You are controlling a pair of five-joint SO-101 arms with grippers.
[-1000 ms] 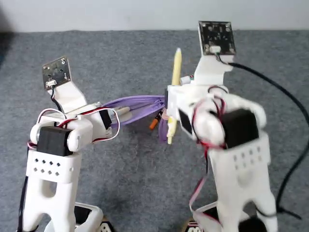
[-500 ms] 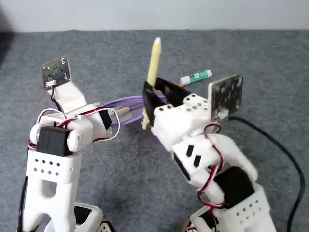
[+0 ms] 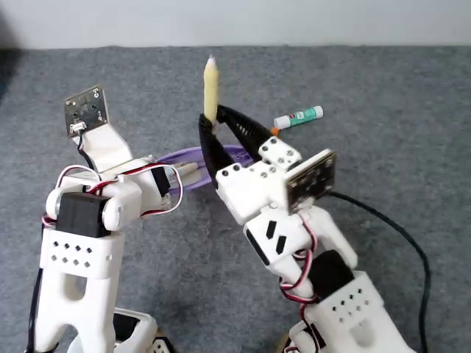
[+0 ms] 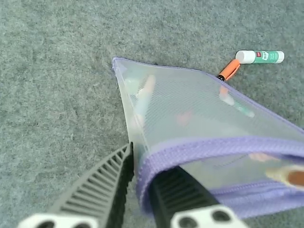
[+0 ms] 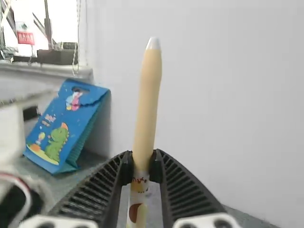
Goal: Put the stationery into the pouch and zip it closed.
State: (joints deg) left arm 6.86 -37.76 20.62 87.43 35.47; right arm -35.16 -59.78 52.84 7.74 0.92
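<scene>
Grey carpet-like table surface [image 3: 412,95]: open room beyond both arms up to a white wall, and out to either side.

The translucent mesh pouch with purple zip trim [image 4: 190,109] is held up over it between the two arms. Its long axis runs from the left arm across toward the right one. Some items already show through its wall.

Your left gripper [image 4: 142,164] is clenched on the purple rim at the pouch's near end. The mouth looks slightly parted there.

Your right gripper [image 3: 215,126] grasps the long cream-yellow pen [image 3: 211,82] low on its barrel, raised over the pouch's other end. The pen stands nearly upright, tip away from the table, crosswise to the pouch's length. My read: you need to tip it down along the zip line and feed it toward the left arm. The right arm is the nearer one for this.

The white-and-green glue stick [image 3: 298,117] and the orange pen [image 4: 229,70] lie just beside each other on the table beyond the pouch, still outside it.
</scene>
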